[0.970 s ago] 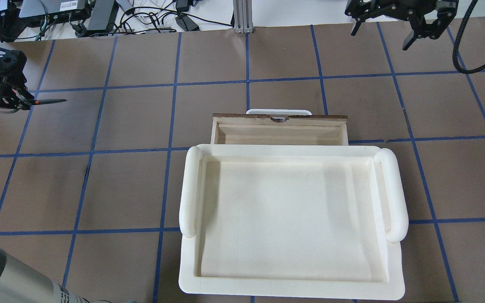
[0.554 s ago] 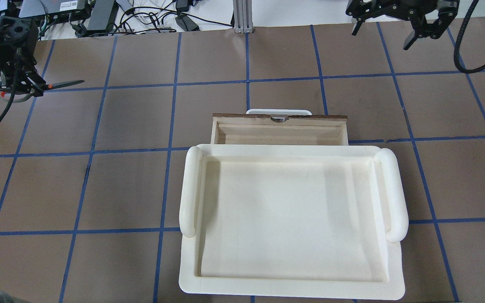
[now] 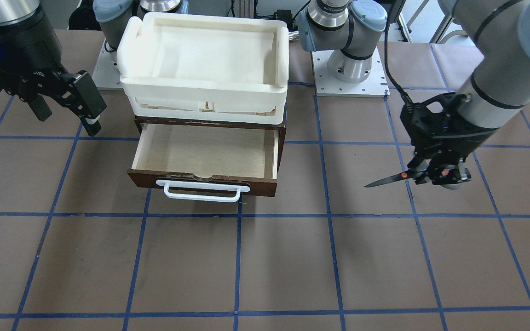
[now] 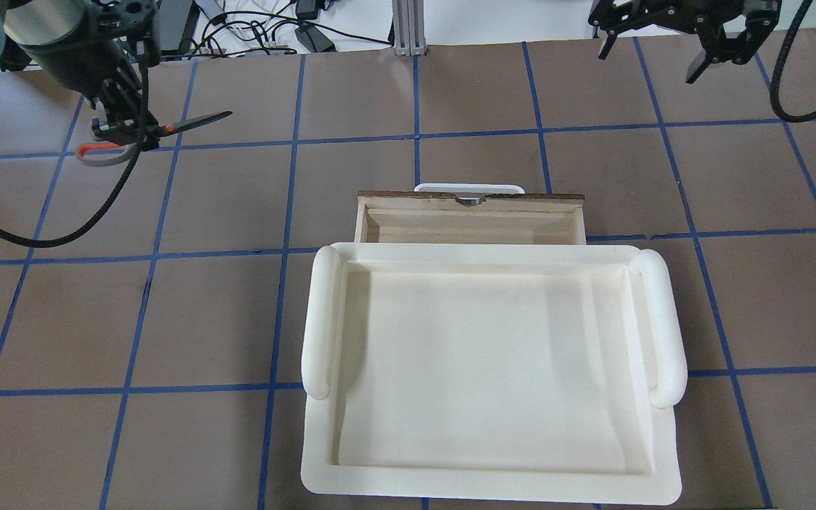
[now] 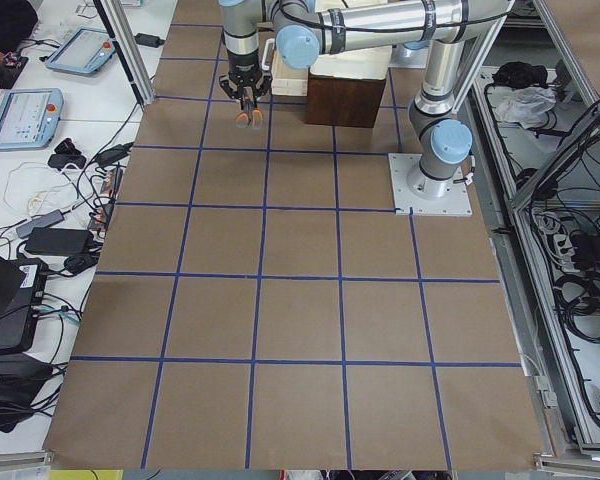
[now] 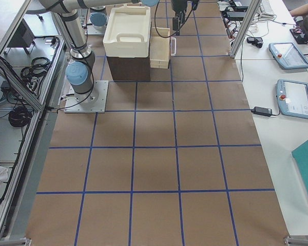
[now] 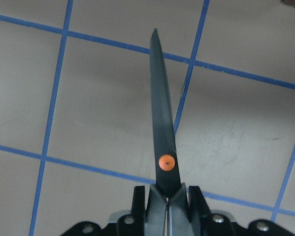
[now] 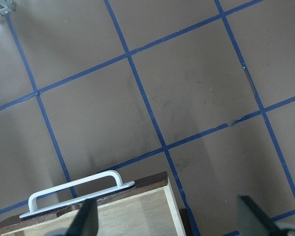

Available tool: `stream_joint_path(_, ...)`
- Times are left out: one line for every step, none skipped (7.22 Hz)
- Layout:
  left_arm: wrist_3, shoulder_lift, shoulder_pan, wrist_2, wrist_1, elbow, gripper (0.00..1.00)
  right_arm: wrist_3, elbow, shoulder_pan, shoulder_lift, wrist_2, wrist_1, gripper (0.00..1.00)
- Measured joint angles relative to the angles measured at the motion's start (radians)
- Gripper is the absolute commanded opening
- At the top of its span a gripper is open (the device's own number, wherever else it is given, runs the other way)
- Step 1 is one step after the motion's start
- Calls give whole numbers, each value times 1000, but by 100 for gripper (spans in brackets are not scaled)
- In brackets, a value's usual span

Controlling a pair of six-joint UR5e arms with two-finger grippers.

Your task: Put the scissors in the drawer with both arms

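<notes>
My left gripper [image 4: 123, 127] is shut on the scissors [image 4: 192, 122] near their orange pivot and holds them above the table. The closed blades point toward the middle and the grey-orange loops [image 4: 100, 153] hang behind. They also show in the front view [image 3: 391, 178] under the left gripper [image 3: 435, 174] and in the left wrist view [image 7: 162, 128]. The brown drawer [image 3: 205, 177] stands pulled open with a pale bare bottom and a white handle [image 3: 200, 193]. My right gripper [image 3: 67, 118] is open and empty, hovering beside the drawer's side; the drawer's corner [image 8: 113, 211] shows below it.
A cream-white plastic tray [image 4: 486, 253] sits on top of the brown cabinet and covers the rear of the drawer [image 4: 468, 223] in the overhead view. Blue tape lines grid the brown table. Cables and boxes [image 4: 167, 21] lie past the far edge.
My left arm has carried the scissors right and toward the far edge in the overhead view, closer to the drawer's line. The right gripper has barely moved. The drawer is unchanged.
</notes>
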State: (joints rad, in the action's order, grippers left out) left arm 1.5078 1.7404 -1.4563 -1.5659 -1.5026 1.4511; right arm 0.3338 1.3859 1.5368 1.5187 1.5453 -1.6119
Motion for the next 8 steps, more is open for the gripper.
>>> stream_joint_path(1, 2, -72, -1, 0, -1, 2, -6, 1, 4, 2, -3, 4, 100)
stream_joint_path(8, 5, -132, 14, 1, -3, 2, -33, 3, 8, 5, -2, 8, 100)
stream_joint_path(9, 9, -189, 46, 4, -3, 2, -73, 8, 10, 10, 4, 11, 100)
stream_joint_path(3, 13, -250, 71, 7, -4, 2, -99, 13, 10, 14, 8, 13, 100)
stream_joint_path(-8, 13, -309, 82, 9, -5, 2, -110, 16, 10, 16, 9, 13, 100)
stream_joint_path(-34, 12, -362, 85, 8, -5, 2, -115, 17, 10, 16, 10, 13, 100)
stream_joint_path(-78, 16, -402, 86, 7, -6, 3, -117, 17, 10, 16, 10, 13, 100)
stream_joint_path(-135, 26, -431, 86, 8, -6, 3, -118, 18, 9, 16, 10, 13, 100)
